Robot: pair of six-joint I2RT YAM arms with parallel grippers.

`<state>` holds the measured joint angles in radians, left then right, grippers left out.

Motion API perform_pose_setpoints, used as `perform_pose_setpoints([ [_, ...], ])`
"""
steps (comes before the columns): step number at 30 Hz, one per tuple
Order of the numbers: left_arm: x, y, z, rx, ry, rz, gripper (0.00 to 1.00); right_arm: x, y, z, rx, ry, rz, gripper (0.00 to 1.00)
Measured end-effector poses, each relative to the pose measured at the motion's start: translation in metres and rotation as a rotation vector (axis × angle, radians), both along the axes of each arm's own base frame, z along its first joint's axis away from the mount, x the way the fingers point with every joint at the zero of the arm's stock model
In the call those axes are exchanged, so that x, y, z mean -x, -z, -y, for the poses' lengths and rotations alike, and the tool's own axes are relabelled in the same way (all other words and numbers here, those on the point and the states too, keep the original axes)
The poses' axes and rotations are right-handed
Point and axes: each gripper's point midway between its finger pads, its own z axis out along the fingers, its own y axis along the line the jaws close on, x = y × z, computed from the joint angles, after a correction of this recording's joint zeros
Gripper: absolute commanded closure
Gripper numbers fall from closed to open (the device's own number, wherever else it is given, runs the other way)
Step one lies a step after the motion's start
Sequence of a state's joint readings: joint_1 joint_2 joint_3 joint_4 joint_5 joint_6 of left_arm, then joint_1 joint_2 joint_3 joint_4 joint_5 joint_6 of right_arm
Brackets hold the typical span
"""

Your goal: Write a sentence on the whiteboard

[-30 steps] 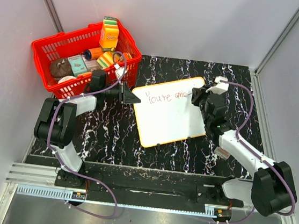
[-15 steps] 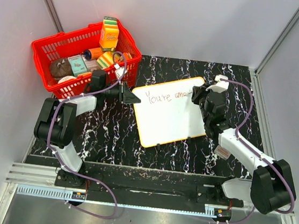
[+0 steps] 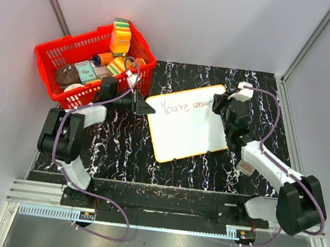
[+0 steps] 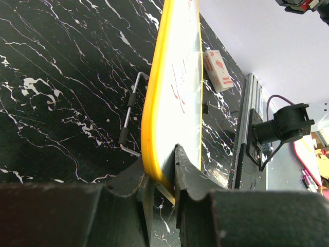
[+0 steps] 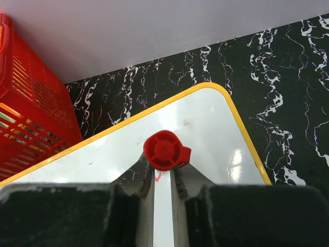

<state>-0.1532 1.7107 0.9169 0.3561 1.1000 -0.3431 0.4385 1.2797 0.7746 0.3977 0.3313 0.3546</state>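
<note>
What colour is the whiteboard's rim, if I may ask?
The whiteboard rim is orange-yellow, clearest in the left wrist view.

One whiteboard, one basket, one marker

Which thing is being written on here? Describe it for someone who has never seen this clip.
On the black marbled table, look just right of the red basket. The whiteboard sits mid-table, skewed to the table's edges. It alone is a white panel with a yellow rim and red handwriting near its far edge.
</note>
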Motion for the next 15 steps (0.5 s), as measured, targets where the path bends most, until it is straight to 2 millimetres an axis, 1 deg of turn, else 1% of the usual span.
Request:
perform_pose_setpoints([
  [15,0.0000,0.0000,0.0000,0.000,0.000,0.000,1.00,0.0006,0.0004,0.0000,0.003,-0.003,-0.003,1.00],
])
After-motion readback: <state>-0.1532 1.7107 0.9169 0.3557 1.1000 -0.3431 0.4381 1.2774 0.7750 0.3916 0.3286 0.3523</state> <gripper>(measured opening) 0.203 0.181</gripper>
